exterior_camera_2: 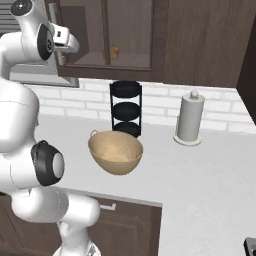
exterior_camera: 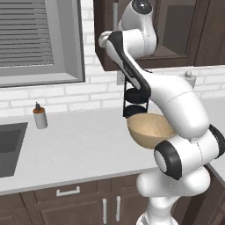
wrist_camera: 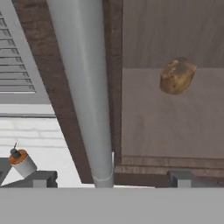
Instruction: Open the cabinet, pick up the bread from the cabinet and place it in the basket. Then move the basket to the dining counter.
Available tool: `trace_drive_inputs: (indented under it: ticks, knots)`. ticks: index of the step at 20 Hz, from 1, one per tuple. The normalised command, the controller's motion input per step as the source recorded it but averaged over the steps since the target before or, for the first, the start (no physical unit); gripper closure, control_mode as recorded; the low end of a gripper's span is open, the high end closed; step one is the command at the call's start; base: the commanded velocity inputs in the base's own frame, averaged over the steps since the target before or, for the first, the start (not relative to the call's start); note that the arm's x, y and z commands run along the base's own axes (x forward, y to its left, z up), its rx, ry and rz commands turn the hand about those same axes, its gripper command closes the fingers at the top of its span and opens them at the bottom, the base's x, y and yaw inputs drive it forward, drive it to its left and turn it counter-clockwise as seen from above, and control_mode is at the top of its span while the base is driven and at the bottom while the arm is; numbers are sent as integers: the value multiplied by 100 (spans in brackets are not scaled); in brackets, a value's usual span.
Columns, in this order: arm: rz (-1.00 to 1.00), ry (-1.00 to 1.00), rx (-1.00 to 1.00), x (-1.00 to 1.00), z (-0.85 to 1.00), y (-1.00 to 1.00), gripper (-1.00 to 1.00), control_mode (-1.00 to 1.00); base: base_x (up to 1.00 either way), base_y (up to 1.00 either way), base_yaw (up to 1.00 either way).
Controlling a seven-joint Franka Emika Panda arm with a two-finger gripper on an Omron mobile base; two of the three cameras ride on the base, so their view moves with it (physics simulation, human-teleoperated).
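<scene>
- The claw stands wide open and grips nothing; its two dark tips rise either side of the foot of the handle, so the silver bar runs up between the jaws – its long axis upright, along the door edge
- In the hand view the bar lies dead ahead of the claw, very near; whether the tips already touch it I cannot tell
- The cabinet looks still closed, so the step in hand is most likely closing on the bar and pulling the door out
- The bread sits inside the cabinet on its shelf, behind the glass, to the right of the bar and further in; it shows as a small golden lump in the right base view
- The basket stands on the white desk below the cabinet, just in front of a black three-tier rack – it is empty
- A paper towel roll stands on the desk well to the right of the basket, and a small bottle near the sink
</scene>
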Motion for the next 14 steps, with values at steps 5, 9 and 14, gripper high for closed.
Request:
trace_drive_inputs:
  ticks: [5, 9, 14]
  knots:
    - [0, 0, -3, 41, 0, 8, -100, -100, 0, 0, 0]
    - [0, 0, 0, 21, 0, 16, -100, -100, 0, 0, 0]
    - [0, -3, 0, 22, -1, 8, -100, -100, 0, 0, 0]
